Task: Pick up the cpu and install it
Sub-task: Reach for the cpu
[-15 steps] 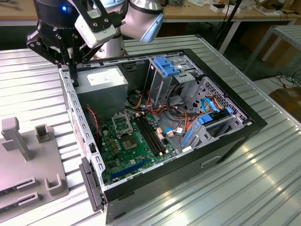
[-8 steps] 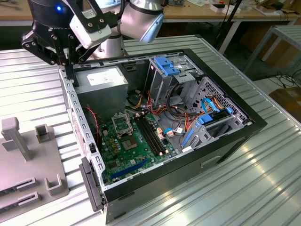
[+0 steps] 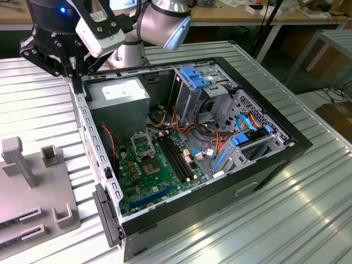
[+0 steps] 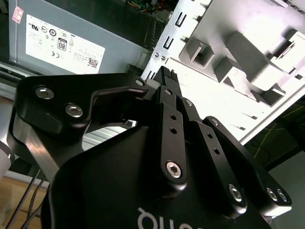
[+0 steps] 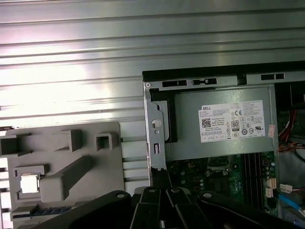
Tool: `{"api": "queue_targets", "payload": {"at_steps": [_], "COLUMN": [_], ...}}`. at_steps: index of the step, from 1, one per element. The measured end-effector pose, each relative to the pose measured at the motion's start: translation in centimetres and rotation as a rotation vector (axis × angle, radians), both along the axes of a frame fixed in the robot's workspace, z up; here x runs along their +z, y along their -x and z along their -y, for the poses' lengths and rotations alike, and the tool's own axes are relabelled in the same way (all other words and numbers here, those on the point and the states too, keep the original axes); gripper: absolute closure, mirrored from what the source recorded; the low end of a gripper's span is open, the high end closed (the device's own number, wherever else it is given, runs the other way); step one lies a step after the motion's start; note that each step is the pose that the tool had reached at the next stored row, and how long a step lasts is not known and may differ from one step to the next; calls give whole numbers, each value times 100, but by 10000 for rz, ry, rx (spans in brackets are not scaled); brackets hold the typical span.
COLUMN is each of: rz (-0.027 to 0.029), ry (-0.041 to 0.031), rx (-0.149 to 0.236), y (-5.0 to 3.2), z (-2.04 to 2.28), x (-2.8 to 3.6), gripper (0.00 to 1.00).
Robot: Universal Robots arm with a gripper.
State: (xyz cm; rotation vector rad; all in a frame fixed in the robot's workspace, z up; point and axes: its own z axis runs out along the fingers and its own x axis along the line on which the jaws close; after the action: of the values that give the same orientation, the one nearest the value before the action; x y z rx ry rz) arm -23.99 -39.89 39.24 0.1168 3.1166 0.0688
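The cpu, a small silvery square with a pale rim, lies in a pocket of the grey fixture on the table outside the computer case. My gripper hangs over the case's wall by the power supply, well away from the cpu. Its fingers are shut together with nothing between them, as the second wrist view also has the gripper. In the exterior view my gripper hovers over the case's far corner on the exterior view's left. Inside, the green motherboard lies flat with its square metal socket frame.
The open black case holds a drive cage with blue clips, cables and memory slots. The grey fixture has upright posts. All of it rests on a ribbed metal table. Workbenches stand behind.
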Motion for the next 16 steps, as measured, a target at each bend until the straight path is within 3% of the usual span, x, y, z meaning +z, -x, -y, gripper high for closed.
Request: {"api": "queue_targets", "payload": {"at_steps": [16], "rz": [-25], "ry": [0], "rx": [0], "y": [151], "z": [0], "x": [-2], "gripper": [89]}}
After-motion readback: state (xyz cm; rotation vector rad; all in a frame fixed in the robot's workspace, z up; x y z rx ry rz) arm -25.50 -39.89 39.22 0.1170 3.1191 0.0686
